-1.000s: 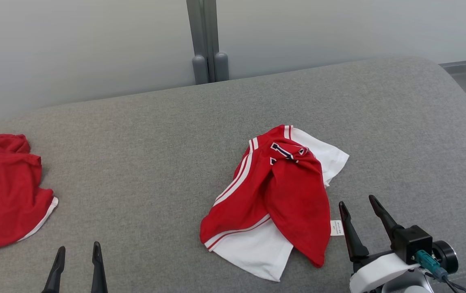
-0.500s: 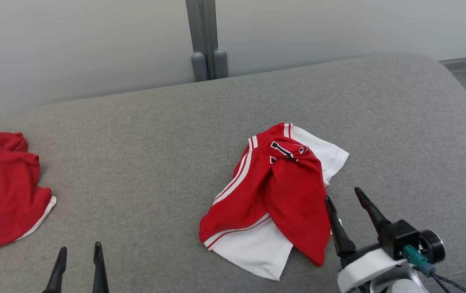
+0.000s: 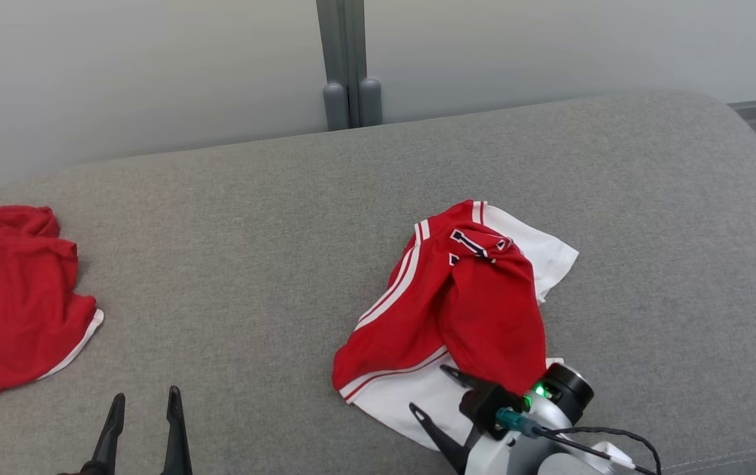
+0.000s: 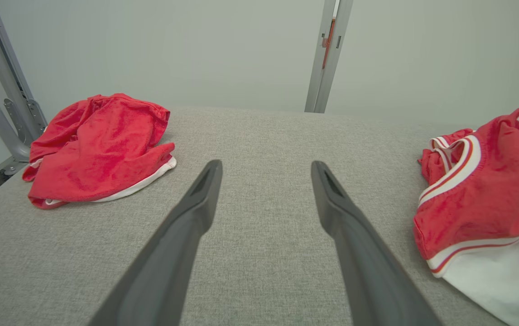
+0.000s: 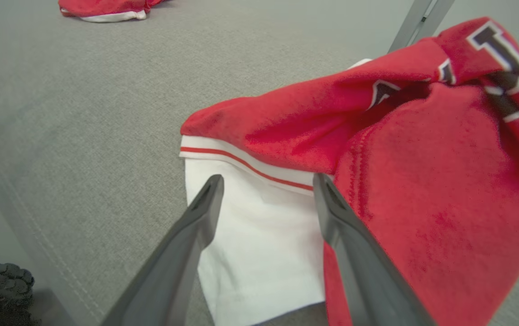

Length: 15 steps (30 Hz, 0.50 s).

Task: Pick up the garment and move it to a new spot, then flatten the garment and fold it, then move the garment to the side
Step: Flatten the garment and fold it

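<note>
The red and white jersey (image 3: 457, 310) is seen crumpled on the grey bench (image 3: 252, 218), right of the middle. The right gripper (image 3: 431, 390) is held open at its white near edge. The left gripper (image 3: 145, 396) is held open over bare bench. Another red garment (image 3: 15, 297) is seen far to the left.

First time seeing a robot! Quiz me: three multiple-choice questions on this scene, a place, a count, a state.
1. The right gripper is: A) at the red-and-white garment's white edge; B) touching the wall; C) far from any cloth.
2. Garments on the grey cushion: A) one; B) two; C) four.
3. The left gripper is: A) open, empty; B) shut on cloth; C) holding a label.
1A, fingers over white cloth; 2B, a red garment lies left too; 3A, only cushion between its fingers.
</note>
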{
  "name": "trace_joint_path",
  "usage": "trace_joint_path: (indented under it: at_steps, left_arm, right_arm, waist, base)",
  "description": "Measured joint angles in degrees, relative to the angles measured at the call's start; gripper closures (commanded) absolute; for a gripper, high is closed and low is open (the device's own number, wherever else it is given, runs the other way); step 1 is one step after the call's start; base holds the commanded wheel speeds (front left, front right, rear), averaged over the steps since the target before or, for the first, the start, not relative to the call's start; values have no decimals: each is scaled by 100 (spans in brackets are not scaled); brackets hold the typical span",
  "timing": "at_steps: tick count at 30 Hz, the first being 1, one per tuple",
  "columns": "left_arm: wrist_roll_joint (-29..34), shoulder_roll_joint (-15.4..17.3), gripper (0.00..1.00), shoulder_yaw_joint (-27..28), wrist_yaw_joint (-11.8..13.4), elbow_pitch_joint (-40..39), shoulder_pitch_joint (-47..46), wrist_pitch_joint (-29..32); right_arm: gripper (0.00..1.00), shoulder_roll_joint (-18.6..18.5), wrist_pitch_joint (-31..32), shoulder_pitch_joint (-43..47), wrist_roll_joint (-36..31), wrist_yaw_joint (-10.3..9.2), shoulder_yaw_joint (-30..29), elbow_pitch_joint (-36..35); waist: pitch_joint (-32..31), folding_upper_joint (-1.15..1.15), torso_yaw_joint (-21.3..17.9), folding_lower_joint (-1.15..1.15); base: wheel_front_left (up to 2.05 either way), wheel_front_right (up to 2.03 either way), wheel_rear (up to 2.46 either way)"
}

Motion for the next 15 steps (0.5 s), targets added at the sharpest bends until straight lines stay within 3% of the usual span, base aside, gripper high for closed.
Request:
trace_joint_path:
  at_steps: [8, 15]
  left_arm:
    - [-53, 0, 0, -62, 30, 10, -29, 0]
    - [-87, 0, 0, -89, 32, -7, -47, 0]
  right_arm:
    - [0, -282, 1011, -695, 832, 1, 1505, 527]
    - [0, -427, 1615, -1193, 1302, 1, 2149, 737]
  waist:
    - [5, 0, 200, 0]
    - [135, 0, 315, 0]
  base:
    - [0, 0, 0]
    - [0, 0, 0]
